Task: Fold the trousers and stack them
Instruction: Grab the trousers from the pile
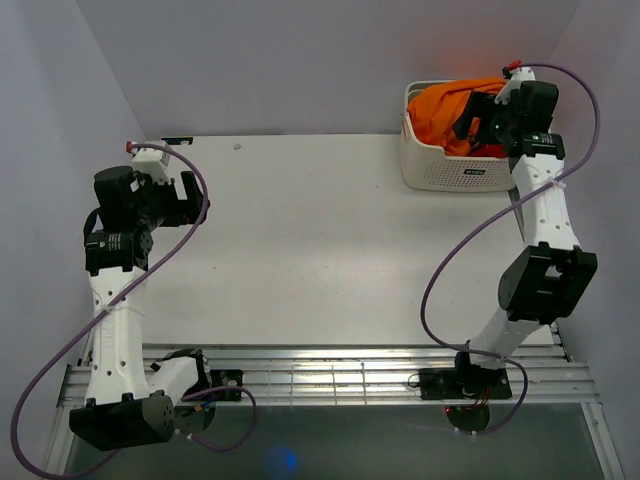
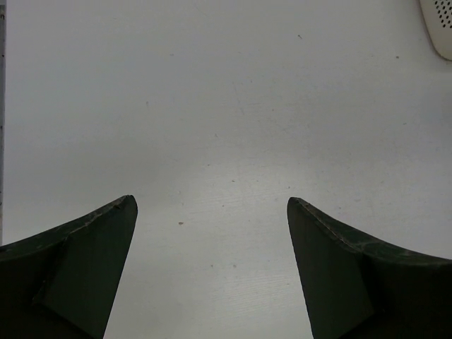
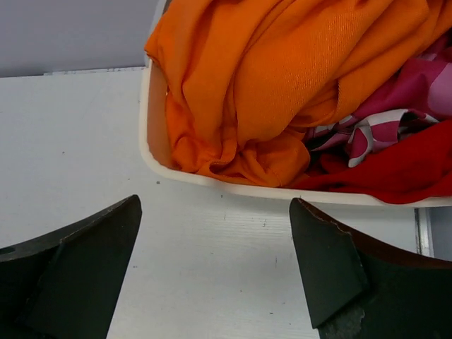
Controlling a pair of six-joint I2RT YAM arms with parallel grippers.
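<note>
The bright-orange trousers lie bunched in a white basket at the table's far right corner. In the right wrist view the trousers fill the left side of the basket and hang over its rim. My right gripper is open and empty, and hovers at the basket's near left side. In its wrist view the right gripper has bare table between its fingers, just short of the rim. My left gripper is open and empty over the table's left side. Its wrist view shows the left gripper over bare white table.
A pink-patterned cloth and a red cloth lie in the basket to the right of the trousers. The basket's corner shows in the left wrist view. A slatted metal rail runs along the near edge. Grey walls close in the table.
</note>
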